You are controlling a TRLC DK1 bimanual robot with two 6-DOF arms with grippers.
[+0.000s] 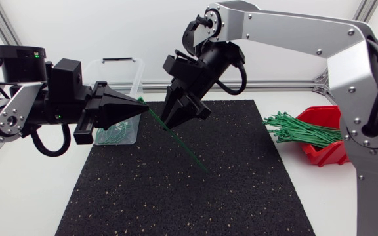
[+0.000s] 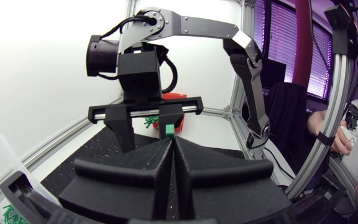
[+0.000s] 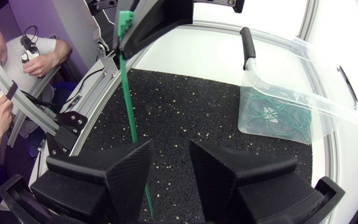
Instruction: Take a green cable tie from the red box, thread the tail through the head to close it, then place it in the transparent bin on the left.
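My left gripper (image 1: 138,104) is shut on the head end of a green cable tie (image 1: 176,139), which slants down from it over the black mat. In the left wrist view the tie's green head (image 2: 169,130) pokes out above the shut fingertips (image 2: 166,149). My right gripper (image 1: 179,119) hangs open just past the left one, its fingers beside the tie's strap. In the right wrist view the tie (image 3: 128,93) runs behind one finger (image 3: 126,171) of the right gripper (image 3: 166,165). The red box (image 1: 325,152) stands at the right. The transparent bin (image 1: 135,72) is behind my left gripper.
A bundle of green ties (image 1: 300,128) spills from the red box toward the mat (image 1: 189,196). The transparent bin (image 3: 328,102) holds several closed green ties (image 3: 272,115). An aluminium frame rail (image 1: 274,84) runs along the table's back.
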